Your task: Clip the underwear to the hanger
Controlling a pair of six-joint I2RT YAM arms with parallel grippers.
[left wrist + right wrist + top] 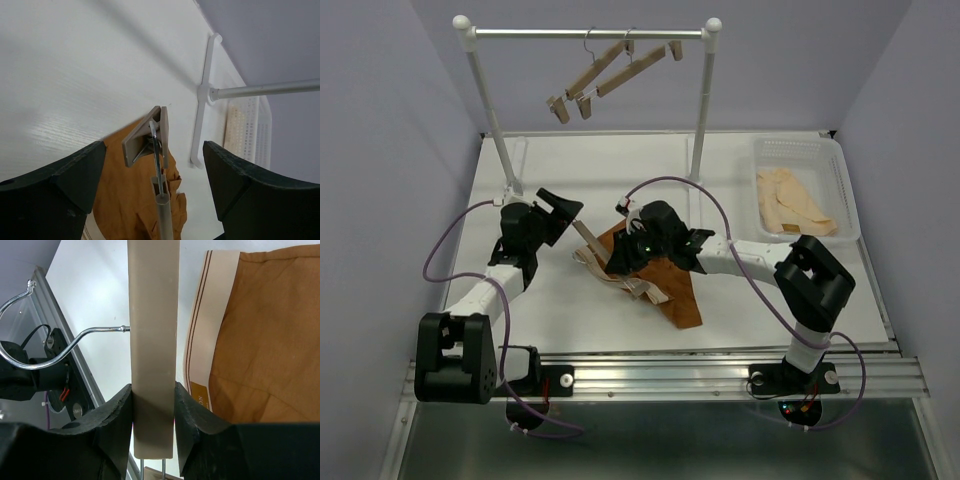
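The rust-brown underwear [670, 290] lies on the white table, its tan waistband [620, 283] turned toward the left arm. My right gripper [628, 250] is over it, shut on the light-wood bar of the hanger [152, 335]. The silver hook [65, 342] curves off to the left, and the underwear [265, 340] lies just right of the bar. My left gripper [562, 208] stands open just left of the hanger [586, 238]. In the left wrist view one end clip [145, 136] and its wire sit between the fingers [75, 180] without touching them, above the underwear [125, 195].
A white clothes rack [588, 33] at the back carries two more wooden hangers [610, 68]. Its foot [202, 95] stands close behind the work spot. A white basket [805, 185] with pale cream garments [790, 205] sits at the back right.
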